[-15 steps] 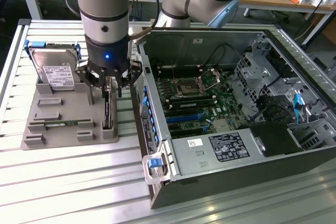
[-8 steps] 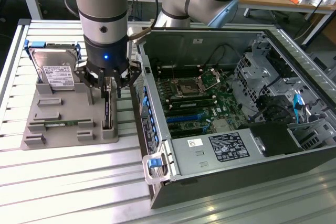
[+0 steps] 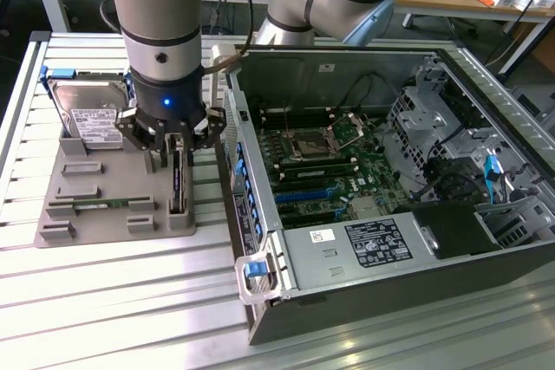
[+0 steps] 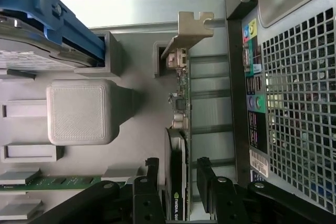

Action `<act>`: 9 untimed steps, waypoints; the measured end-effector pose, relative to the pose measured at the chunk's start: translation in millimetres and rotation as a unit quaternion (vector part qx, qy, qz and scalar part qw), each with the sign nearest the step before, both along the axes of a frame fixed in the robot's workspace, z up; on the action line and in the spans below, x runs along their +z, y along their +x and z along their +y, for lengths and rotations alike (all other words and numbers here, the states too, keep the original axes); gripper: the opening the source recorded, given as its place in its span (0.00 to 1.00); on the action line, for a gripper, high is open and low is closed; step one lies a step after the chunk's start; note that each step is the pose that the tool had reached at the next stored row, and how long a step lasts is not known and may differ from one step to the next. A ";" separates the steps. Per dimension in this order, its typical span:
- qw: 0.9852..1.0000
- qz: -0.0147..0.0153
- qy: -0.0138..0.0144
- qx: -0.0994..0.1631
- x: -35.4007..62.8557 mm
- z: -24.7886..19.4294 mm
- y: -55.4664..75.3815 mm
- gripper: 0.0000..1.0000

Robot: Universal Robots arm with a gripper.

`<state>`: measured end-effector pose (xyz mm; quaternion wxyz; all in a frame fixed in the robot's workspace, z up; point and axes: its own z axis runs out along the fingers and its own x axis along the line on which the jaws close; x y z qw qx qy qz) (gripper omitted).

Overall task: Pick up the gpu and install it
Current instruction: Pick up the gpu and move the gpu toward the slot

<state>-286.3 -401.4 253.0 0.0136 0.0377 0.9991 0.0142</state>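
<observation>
The gpu [image 3: 178, 186] stands on edge in a slot of the grey holder [image 3: 113, 218], a thin dark card. In the wrist view I look along the gpu [image 4: 178, 124] to its silver bracket [image 4: 190, 29] at the far end. My gripper [image 3: 176, 152] is lowered over the card's middle. The gripper [image 4: 177, 170] is open, one black finger [image 4: 152, 169] on each side of the card with a small gap to it. The open computer case [image 3: 373, 171] lies on the exterior view's right, its motherboard and blue slots [image 3: 305, 193] exposed.
A silver hard drive in a blue frame [image 3: 87, 114] stands at the holder's back left, hard drive [image 4: 37, 35] close beside the card. A green memory stick [image 3: 97, 205] lies in the holder's front. The case's rear wall [image 4: 294, 103] runs close along the card's other side.
</observation>
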 end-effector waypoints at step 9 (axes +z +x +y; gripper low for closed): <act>1.000 0.000 0.000 0.000 -2.4 -1.1 -0.1 0.28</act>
